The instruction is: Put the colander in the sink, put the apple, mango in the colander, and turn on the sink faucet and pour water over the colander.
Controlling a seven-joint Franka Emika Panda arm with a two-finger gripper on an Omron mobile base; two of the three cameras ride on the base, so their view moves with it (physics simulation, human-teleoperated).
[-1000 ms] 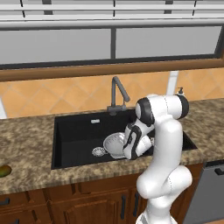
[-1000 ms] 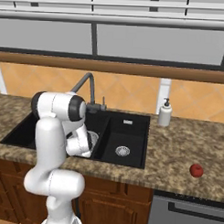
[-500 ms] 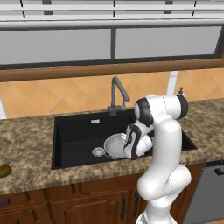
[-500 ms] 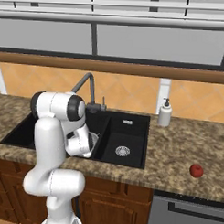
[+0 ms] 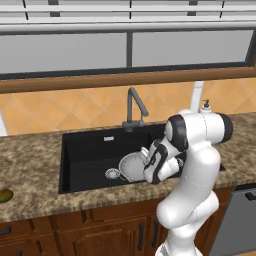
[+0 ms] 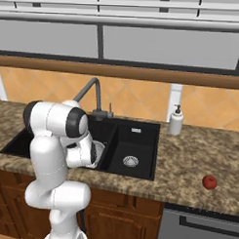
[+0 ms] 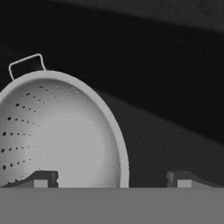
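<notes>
Granite-brown speckled table (image 5: 30, 165) runs under a wide window, with orange tiles on the wall behind and wooden cabinets below. Set into it, the black sink (image 5: 85, 150) holds the colander (image 5: 131, 166) in its large basin, beside a silver drain (image 5: 113, 173) and below the dark faucet (image 5: 134, 107). The fingers (image 7: 113, 178) stand wide apart, one tip over the colander's rim, gripping nothing. An apple (image 6: 209, 181) lies far right on the table, the mango (image 5: 5, 195) far left
</notes>
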